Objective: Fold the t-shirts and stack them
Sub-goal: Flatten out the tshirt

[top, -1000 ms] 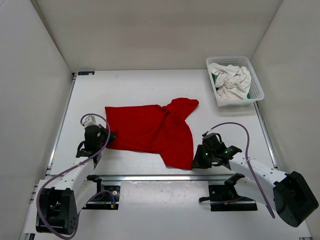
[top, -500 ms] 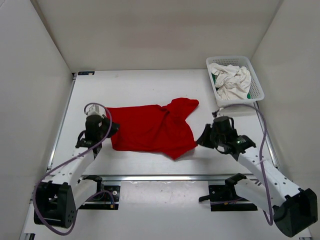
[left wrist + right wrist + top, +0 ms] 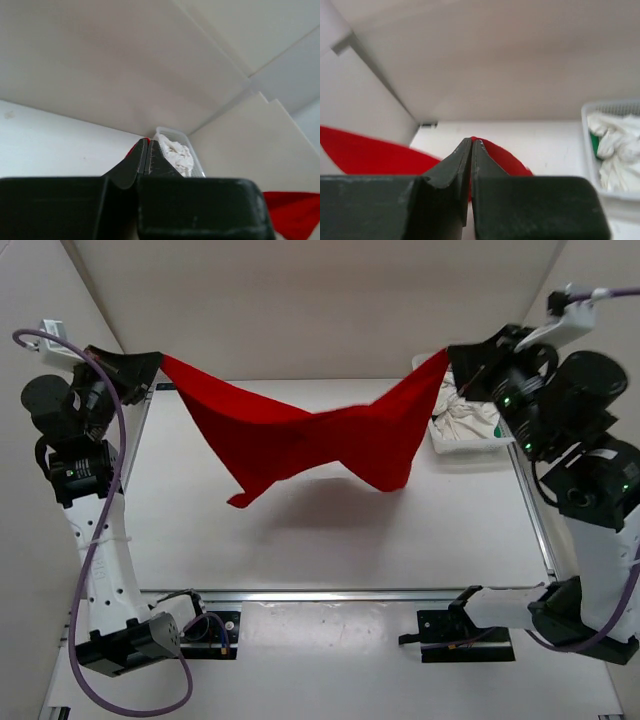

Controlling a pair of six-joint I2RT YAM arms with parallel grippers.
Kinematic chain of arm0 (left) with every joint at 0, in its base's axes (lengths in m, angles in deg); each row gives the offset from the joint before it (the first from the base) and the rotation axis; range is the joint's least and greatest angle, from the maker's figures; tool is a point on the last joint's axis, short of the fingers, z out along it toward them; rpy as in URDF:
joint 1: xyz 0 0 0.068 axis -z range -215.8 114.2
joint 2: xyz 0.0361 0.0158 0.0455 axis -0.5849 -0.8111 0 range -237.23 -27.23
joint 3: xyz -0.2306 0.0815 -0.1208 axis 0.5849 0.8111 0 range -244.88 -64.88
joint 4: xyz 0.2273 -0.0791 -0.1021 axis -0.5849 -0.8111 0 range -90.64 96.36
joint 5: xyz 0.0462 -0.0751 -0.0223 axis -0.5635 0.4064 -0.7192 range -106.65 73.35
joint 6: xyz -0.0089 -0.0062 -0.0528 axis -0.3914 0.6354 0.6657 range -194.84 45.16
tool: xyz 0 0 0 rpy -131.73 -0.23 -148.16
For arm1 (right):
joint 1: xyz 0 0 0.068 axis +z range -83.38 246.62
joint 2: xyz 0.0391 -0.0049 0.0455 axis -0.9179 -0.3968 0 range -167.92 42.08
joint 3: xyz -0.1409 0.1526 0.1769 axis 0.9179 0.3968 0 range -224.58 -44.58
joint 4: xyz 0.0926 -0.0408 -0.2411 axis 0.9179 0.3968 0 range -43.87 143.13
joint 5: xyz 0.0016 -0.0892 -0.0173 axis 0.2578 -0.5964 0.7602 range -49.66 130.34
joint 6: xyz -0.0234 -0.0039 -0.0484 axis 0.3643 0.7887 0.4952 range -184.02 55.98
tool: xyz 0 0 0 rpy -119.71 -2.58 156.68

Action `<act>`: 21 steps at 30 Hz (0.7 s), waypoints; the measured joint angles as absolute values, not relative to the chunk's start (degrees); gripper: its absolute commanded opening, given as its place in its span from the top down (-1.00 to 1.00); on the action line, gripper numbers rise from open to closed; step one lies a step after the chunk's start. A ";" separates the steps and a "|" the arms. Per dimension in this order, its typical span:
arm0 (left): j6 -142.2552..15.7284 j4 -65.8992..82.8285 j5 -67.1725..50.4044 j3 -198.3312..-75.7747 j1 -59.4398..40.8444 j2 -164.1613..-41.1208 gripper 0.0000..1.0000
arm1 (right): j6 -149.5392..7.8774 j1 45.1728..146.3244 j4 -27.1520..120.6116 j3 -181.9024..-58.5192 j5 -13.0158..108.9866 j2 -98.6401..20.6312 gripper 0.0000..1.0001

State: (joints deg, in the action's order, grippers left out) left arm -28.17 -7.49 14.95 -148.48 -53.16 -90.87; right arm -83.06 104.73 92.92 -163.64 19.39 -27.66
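The red t-shirt [image 3: 310, 440] hangs in the air above the table, stretched between both arms and sagging in the middle. My left gripper [image 3: 150, 360] is raised at the far left, shut on one corner of the red cloth [image 3: 141, 141]. High at the right, my right gripper [image 3: 450, 358] is shut on the other corner [image 3: 500, 157]. A white t-shirt [image 3: 465, 405] lies crumpled in the basket, with a bit of green t-shirt [image 3: 497, 430] showing under it. The green cloth [image 3: 592, 142] also shows in the right wrist view.
A white mesh basket [image 3: 515, 410] stands at the table's back right corner. White walls [image 3: 300, 300] enclose the table on three sides. A metal rail [image 3: 340, 593] runs along the near edge, with the arm bases on the near side of it.
Both arms have risen from table height to high up, lifting the red t-shirt off the table and spreading it between them. The right gripper closed on the cloth a second ago.
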 measured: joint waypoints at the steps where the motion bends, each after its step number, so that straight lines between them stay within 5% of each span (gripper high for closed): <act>1: -27.58 -7.75 15.76 -150.36 -53.32 -91.13 1.00 | -81.67 104.93 92.85 -168.12 18.24 -29.60 1.00; 5: -25.92 -9.54 18.07 -154.73 -53.47 -91.66 1.00 | -76.79 104.14 92.77 -178.85 17.54 -36.66 1.00; 9: -28.80 -12.47 12.46 -155.64 -51.65 -92.42 1.00 | -75.87 89.43 90.21 -178.26 29.71 -41.30 0.99; 15: -32.39 -11.53 3.47 -141.85 -46.06 -93.78 1.00 | -75.31 78.22 87.89 -178.42 43.92 -56.92 1.00; 21: -32.87 -11.22 -2.73 -143.10 -40.27 -112.58 1.00 | -75.87 73.52 87.19 -183.93 53.08 -79.09 1.00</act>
State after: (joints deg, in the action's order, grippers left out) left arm -32.87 -11.22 -2.73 -143.10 -40.27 -112.58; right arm -75.87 73.52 87.19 -183.93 53.08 -79.09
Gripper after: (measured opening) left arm 0.024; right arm 0.008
